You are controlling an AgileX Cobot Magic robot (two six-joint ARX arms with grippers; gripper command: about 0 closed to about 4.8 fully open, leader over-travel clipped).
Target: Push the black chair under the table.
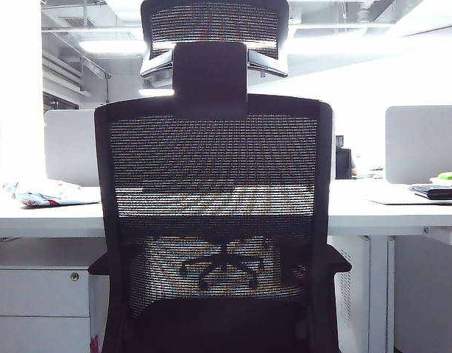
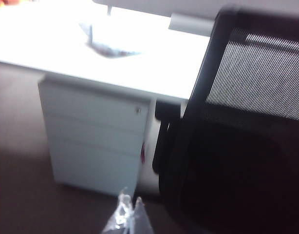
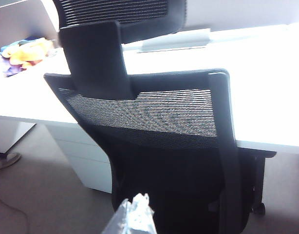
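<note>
Straight ahead of the exterior camera, the black chair (image 1: 215, 220) is filling the middle of the frame with its mesh back turned toward us and its headrest (image 1: 215, 37) rising at 12 o'clock, so we are facing the surface that makes sense to push on. Beyond the mesh the bench (image 1: 388, 209) is running as a white band from 9 to 3 o'clock, and the armrests seem to be sitting at or just under its front edge, which we are reading as the chair being close in but the seat not yet clearly tucked beneath; how deep it reaches we cannot tell. At 8 o'clock of the chair a white drawer cabinet (image 1: 38, 294) is standing under the bench, leaving the chair only the open bay beside it, so we are judging that any push needs to run straight and not drift toward that side. We are seeing neither arm in the exterior view. In the left wrist view the left end effector (image 2: 128, 217) is showing its pale tips close together with nothing between them, hanging off the chair's frame on the cabinet side, apart from it. In the right wrist view the right end effector (image 3: 134, 214) is likewise drawn together and empty, poised behind the lower back of the chair; whether it is touching the back we cannot tell.
</note>
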